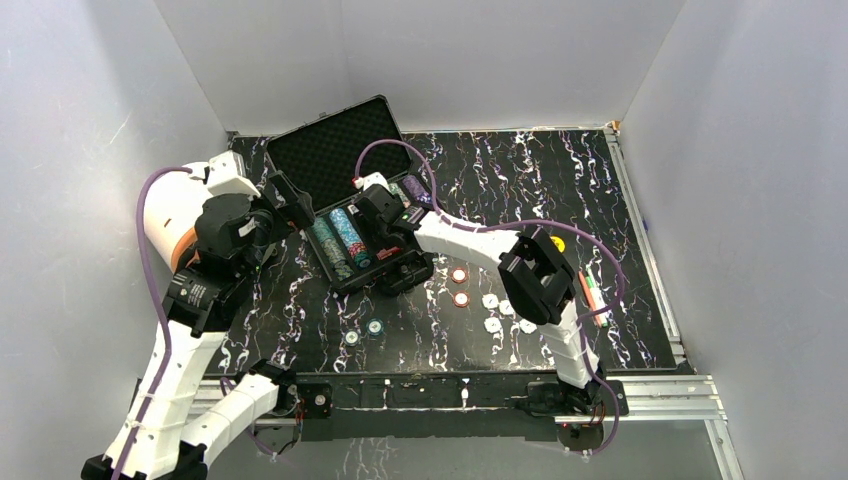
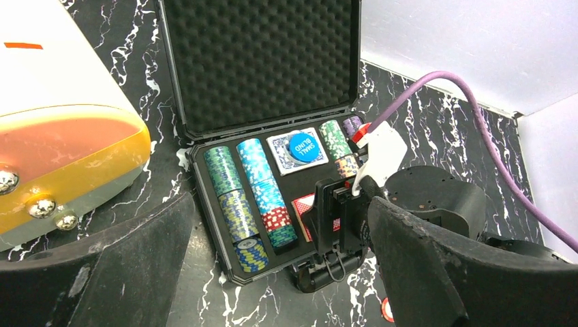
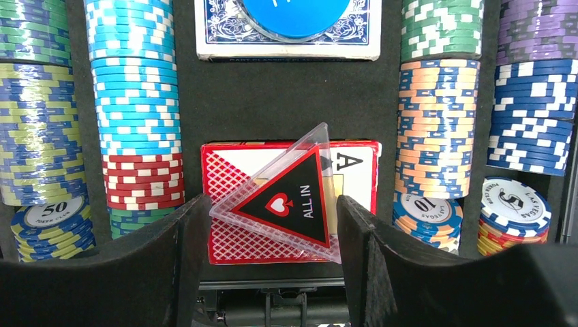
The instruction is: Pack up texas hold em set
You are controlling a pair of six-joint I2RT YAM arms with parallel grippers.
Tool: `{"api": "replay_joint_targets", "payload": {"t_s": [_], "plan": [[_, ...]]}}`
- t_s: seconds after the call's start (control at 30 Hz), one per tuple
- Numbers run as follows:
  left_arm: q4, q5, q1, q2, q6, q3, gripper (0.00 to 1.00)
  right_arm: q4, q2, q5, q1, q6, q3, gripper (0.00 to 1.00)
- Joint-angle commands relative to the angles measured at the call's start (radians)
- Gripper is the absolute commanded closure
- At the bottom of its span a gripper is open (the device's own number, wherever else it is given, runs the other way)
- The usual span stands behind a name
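Right wrist: right claw (image 3: 267, 211) straddles the clear ALL IN triangle (image 3: 286, 201) on the red deck (image 3: 228, 177), grip unclear | left wrist: left claw (image 2: 279, 272) spread wide, empty, facing the open case (image 2: 266, 61) | top: loose chips (image 1: 460, 275) on table (image 1: 620, 200)

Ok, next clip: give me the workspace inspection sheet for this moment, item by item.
Surface: black marbled table.
Job's things: case open, lid up; chip rows and red deck slotted inside; ALL IN triangle lying tilted on that deck; loose chips and yellow button on the table outside the case.
Clutter: white-and-orange cylinder left of the case; pen at the right.
Grippers: left gripper open, empty, facing the case; right gripper jaws either side of the triangle, grip unclear.
Cables: purple cables, one on each arm, the right arm's arching over the case.
Surroundings: white walls on three sides.
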Motion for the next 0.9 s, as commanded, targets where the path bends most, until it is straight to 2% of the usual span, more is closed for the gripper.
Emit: {"api": "replay_joint_targets", "payload": {"t_s": [0.0, 0.2, 0.37, 0.47, 0.67, 0.87], "plan": [[-0.003, -0.018, -0.001, -0.004, -0.001, 0.006, 0.02, -0.033, 0.034, -0.004, -0.007, 0.008, -0.033, 0.28], [-0.002, -0.015, -0.002, 0.001, -0.004, 0.003, 0.02, -0.042, -0.035, 0.006, -0.007, 0.025, -0.004, 0.1], [-0.003, -0.011, -0.001, 0.004, -0.004, 0.006, 0.02, -0.055, -0.117, -0.001, -0.027, 0.035, 0.043, 0.08], [-0.006, -0.005, -0.001, 0.005, -0.004, 0.004, 0.02, -0.047, -0.191, 0.002, -0.047, 0.047, 0.017, 0.08], [-0.009, 0.004, -0.002, 0.003, -0.008, 0.0, 0.02, 0.0, -0.407, 0.054, -0.134, 0.091, -0.192, 0.08], [-0.009, 0.015, -0.001, 0.004, -0.012, -0.006, 0.02, -0.004, -0.579, 0.065, -0.343, 0.16, -0.445, 0.09]]}}
